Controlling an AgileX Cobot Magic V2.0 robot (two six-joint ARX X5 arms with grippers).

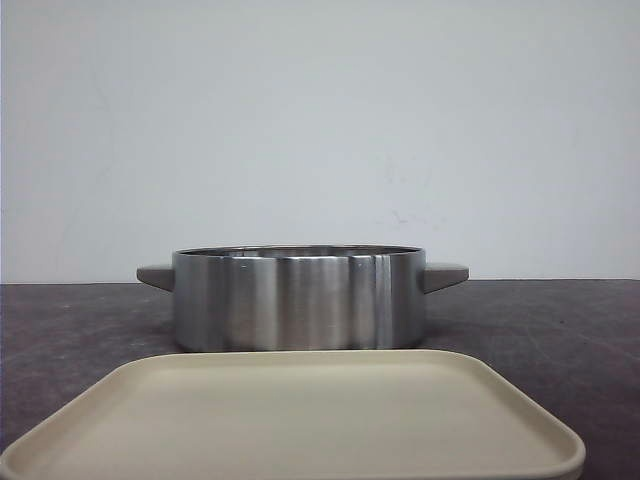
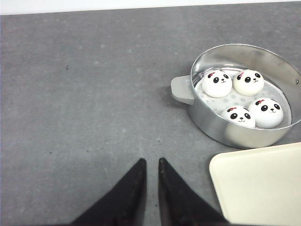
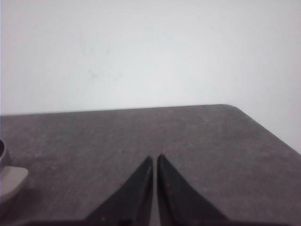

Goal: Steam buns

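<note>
**Buns already in the pot, up and right of the left gripper**

The left gripper (image 2: pixel 152 162) was held nearly closed and empty at lower centre. Beyond it, the tray (image 2: pixel 263 188) was seen at lower right, then four buns (image 2: pixel 242 98) inside the pot (image 2: pixel 221 125), upper right. The right gripper (image 3: pixel 154 159), closed and empty, was pointed away.

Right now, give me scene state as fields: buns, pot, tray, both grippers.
buns: four panda-faced buns, all inside the pot
pot: steel pot on the table, grey side handles, no lid on it
tray: beige tray, nothing on its visible part, in front of the pot
left gripper: above bare table, fingers nearly together, holding nothing
right gripper: fingers nearly together, holding nothing
</note>
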